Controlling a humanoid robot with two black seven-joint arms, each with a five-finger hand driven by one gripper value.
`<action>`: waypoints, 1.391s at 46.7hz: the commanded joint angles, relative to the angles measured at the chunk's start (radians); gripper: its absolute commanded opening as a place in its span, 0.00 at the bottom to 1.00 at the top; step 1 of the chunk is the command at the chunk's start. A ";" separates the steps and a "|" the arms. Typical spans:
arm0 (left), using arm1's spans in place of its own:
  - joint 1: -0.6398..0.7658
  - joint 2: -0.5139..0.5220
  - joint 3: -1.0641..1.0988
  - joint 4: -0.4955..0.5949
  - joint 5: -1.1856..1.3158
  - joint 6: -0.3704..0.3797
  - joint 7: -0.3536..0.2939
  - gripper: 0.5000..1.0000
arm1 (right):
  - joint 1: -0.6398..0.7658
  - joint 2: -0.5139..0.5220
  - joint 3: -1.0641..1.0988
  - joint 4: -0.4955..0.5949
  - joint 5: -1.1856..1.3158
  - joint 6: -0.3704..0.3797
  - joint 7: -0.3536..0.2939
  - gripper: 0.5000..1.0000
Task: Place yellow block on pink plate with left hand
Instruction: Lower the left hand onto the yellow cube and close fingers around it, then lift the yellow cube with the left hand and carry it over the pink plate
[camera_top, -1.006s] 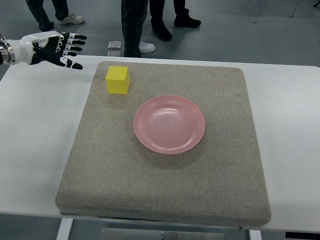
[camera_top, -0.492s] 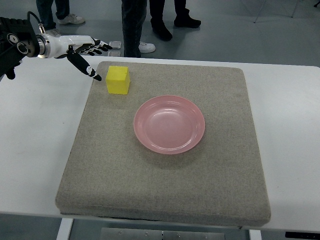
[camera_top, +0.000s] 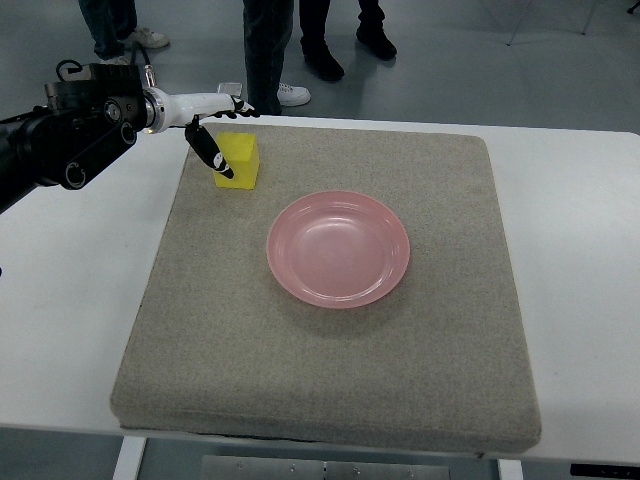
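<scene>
- The pink plate (camera_top: 338, 248) sits near the middle of a grey felt pad (camera_top: 330, 380) that covers most of a white table (camera_top: 70, 300). The plate holds nothing; its shallow well is bare and glossy.
- The yellow block (camera_top: 240, 161) rests on the pad near its far left corner, well apart from the plate and up-left of it.
- The left hand (camera_top: 210, 120) reaches in from the picture's left edge on a black arm (camera_top: 60, 145) and hovers at the block. Its fingers are spread: the thumb (camera_top: 208, 150) angles down across the block's left face, while the other fingers stretch out over the block's far edge. Whether any finger touches the block cannot be told; the hand has not closed around it.
- Beyond the table's far edge, the legs and shoes of several people (camera_top: 270, 50) stand on the grey floor.
</scene>
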 joint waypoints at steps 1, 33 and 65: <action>0.002 -0.004 0.000 0.003 0.016 0.000 0.000 0.99 | 0.000 0.000 0.000 0.000 0.000 0.000 0.000 0.85; 0.000 -0.017 0.083 -0.007 0.021 0.028 -0.002 0.24 | 0.000 0.000 0.000 0.000 0.000 0.000 0.000 0.85; -0.115 0.338 0.077 -0.589 0.007 0.011 -0.044 0.00 | 0.000 0.000 0.000 0.000 0.000 0.000 0.000 0.85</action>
